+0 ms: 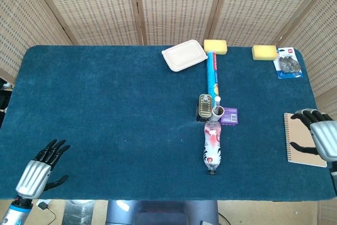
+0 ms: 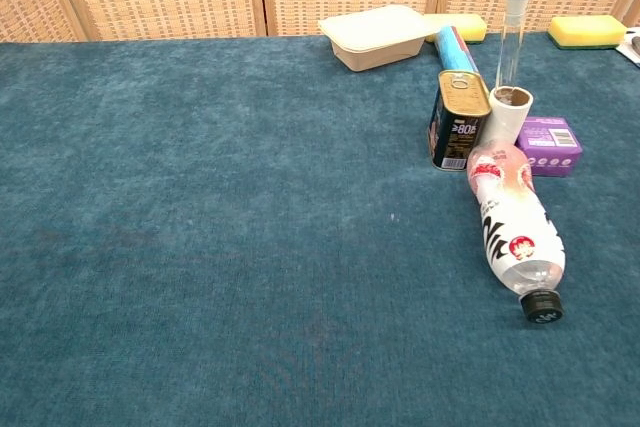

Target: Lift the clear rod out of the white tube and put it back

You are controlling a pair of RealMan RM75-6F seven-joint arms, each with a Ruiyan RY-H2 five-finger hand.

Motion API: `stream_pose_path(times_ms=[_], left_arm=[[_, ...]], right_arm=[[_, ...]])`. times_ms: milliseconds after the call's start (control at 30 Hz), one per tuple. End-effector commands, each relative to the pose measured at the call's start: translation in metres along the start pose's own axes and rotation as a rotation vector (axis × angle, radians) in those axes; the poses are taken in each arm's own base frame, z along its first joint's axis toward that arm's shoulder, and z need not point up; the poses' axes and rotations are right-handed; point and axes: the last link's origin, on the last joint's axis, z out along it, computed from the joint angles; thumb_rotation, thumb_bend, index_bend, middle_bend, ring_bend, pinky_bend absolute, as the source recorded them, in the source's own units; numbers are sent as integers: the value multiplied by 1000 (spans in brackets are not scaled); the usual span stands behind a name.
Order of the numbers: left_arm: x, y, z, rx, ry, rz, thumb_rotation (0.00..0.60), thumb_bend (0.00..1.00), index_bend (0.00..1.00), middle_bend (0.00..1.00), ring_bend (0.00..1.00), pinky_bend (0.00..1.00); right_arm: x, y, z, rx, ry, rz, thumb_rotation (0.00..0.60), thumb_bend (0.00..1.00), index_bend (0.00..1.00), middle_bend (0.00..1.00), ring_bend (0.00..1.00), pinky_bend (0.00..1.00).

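Bright, even daylight fills both views; shadows beside objects on the dark blue carpeted table [image 1: 105, 104] are faint. Focus is sharp throughout, without glare or noticeable edge distortion.
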Motion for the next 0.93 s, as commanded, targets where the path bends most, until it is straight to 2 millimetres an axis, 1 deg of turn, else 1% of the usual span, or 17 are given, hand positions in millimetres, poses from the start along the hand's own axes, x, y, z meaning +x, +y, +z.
stream_pose_path(times_ms=[33,200,333,433,500,767,933], left_arm=[[2,-1,-1,-1,9,0,600,164,104,98,41,224],[3,-2,-3,2,15,0,600,164,105,97,41,224],[3,-5,-5,12,15,-5,600,163,104,98,41,224],[4,-6,-5,10,19,-8,600,163,104,98,41,224],[4,-5,-4,0,18,-4,600,163,104,98,41,224],[6,-2,4,-46,8,19,600,163,104,98,41,224],[15,0,6,-56,49,53,600,164,104,98,41,223]], right_arm=[[-17,9,-23,-23,-28,-5,543,195,300,293,237,301],[-35,19,-40,-46,-32,10,542,195,300,293,237,301],[-55,28,-56,-69,-49,26,542,195,300,294,237,301],[-69,30,-67,-78,-41,29,541,194,300,294,237,300],[-74,30,-70,-72,-34,16,542,194,300,294,237,297],[-82,22,-79,-58,-6,3,542,195,300,294,237,289],[-85,16,-85,-49,3,-3,542,194,300,295,237,289]])
